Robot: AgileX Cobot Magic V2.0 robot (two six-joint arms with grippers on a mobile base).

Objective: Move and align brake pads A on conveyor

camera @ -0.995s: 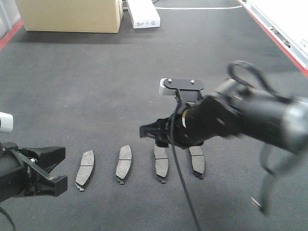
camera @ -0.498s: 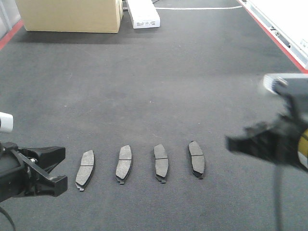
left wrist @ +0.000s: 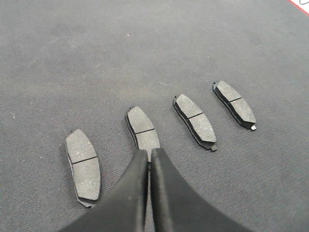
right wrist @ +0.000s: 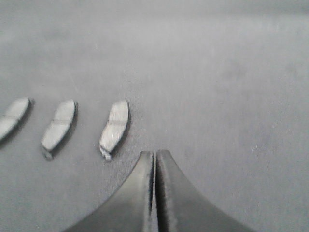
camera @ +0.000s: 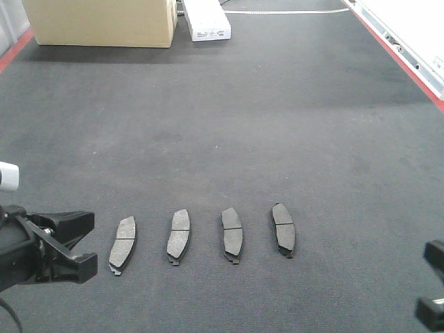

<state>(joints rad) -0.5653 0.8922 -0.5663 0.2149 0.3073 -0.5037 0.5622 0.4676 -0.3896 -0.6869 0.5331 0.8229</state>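
Charcoal conveyor [camera: 229, 118] is carrying your four brake pads [camera: 231, 236] in one even row, apparently finished; both grippers, left [left wrist: 148, 157] and right [right wrist: 155, 157], are sitting pressed together, empty.

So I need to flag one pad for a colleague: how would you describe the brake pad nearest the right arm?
On the conveyor, four brake pads lie in a row. Take the right end pad, nearest the right gripper; it alone has a neighbour only on its left.
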